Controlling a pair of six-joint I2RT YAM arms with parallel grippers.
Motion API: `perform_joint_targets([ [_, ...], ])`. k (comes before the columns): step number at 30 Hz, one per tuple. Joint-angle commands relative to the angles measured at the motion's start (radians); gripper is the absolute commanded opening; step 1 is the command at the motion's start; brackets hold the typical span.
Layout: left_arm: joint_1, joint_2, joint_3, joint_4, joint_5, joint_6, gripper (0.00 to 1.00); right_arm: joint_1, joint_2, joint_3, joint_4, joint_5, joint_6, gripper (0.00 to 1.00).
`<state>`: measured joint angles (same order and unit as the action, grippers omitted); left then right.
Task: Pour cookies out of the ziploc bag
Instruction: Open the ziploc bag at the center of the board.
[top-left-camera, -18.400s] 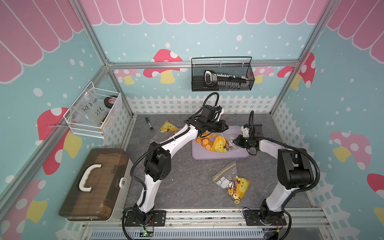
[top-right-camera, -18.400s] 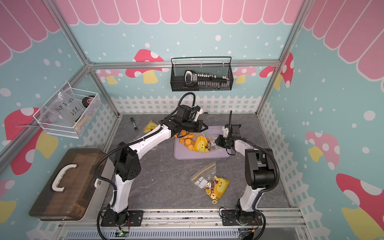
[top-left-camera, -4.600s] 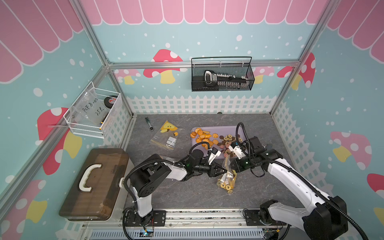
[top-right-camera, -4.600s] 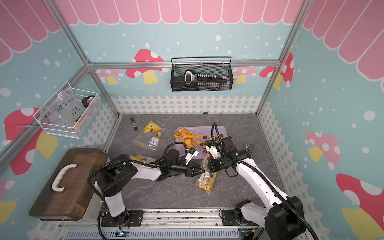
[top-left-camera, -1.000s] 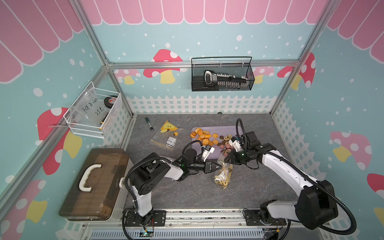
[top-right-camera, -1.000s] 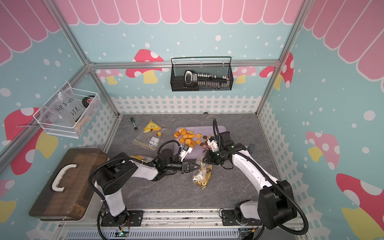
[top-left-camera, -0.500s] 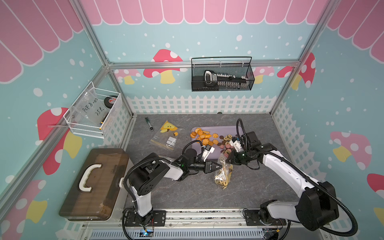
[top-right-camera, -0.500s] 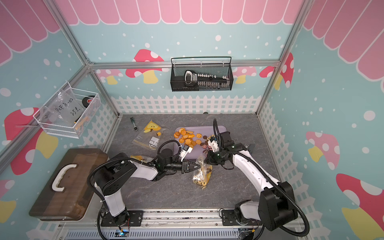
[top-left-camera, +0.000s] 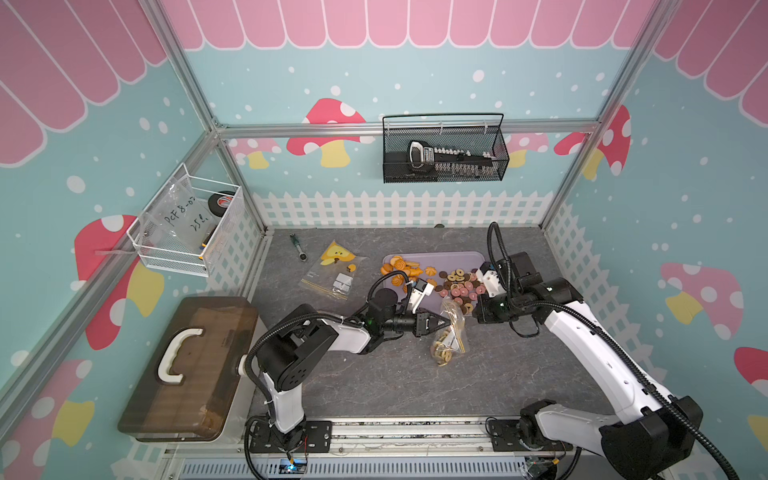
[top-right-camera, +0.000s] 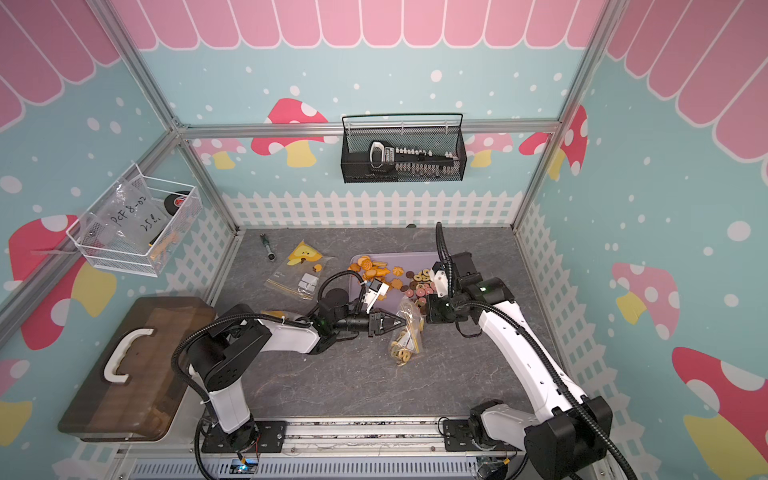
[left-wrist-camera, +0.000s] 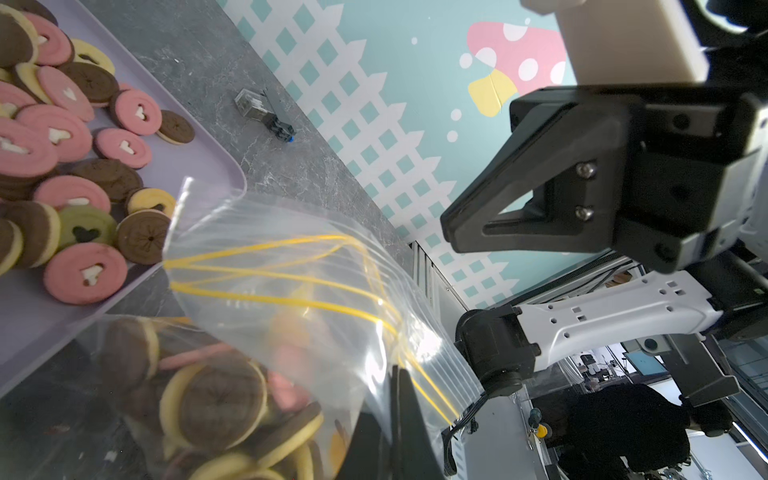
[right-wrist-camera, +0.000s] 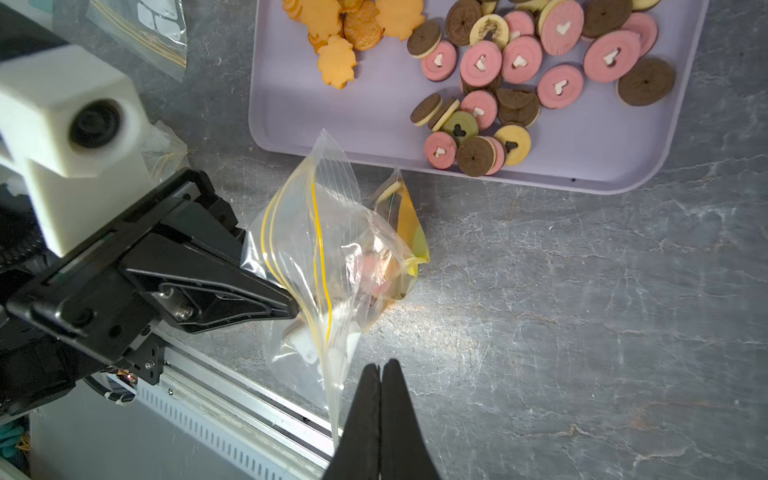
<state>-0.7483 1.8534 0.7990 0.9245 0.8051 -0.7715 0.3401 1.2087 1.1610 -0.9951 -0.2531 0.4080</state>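
Right hand (right-wrist-camera: 380, 366) has closed beside the ziploc bag (right-wrist-camera: 332, 257)

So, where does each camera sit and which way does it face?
Top views: high over the bases, looking down on the grey table; left arm, right arm show.
Left wrist: low, facing the clear yellow-striped zip bag; left fingers pinch it.
Right wrist: above, facing the lilac plastic tray; right fingers shut.
All share bag and tray.

Both top views hang high at six o'clock, facing down toward twelve over the whole worktop (top-left-camera: 374, 386) — wrist cameras sit close, both catching the ziploc bag (right-wrist-camera: 332, 257) and tray (right-wrist-camera: 291, 104).
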Motion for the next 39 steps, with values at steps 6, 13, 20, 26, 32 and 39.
perform_joint_targets([
  [6, -0.016, -0.022, 0.033, 0.029, 0.046, 0.010, 0.00, -0.032, 0.033, -0.040, 0.076, -0.073, 0.016, 0.26],
  [13, -0.023, -0.045, 0.043, -0.037, 0.049, 0.045, 0.00, -0.064, 0.058, -0.076, 0.151, -0.155, 0.031, 0.29],
  [20, -0.023, -0.051, 0.039, -0.048, 0.048, 0.052, 0.00, -0.067, 0.090, -0.103, 0.200, -0.219, 0.044, 0.29],
  [26, -0.023, -0.053, 0.040, -0.061, 0.045, 0.062, 0.00, -0.067, 0.106, -0.129, 0.226, -0.257, 0.057, 0.29],
  [32, -0.023, -0.052, 0.035, -0.059, 0.043, 0.063, 0.00, -0.066, 0.107, -0.158, 0.244, -0.287, 0.064, 0.29],
  [39, -0.020, -0.053, 0.025, -0.059, 0.036, 0.066, 0.00, -0.067, 0.091, -0.172, 0.260, -0.373, 0.089, 0.31],
])
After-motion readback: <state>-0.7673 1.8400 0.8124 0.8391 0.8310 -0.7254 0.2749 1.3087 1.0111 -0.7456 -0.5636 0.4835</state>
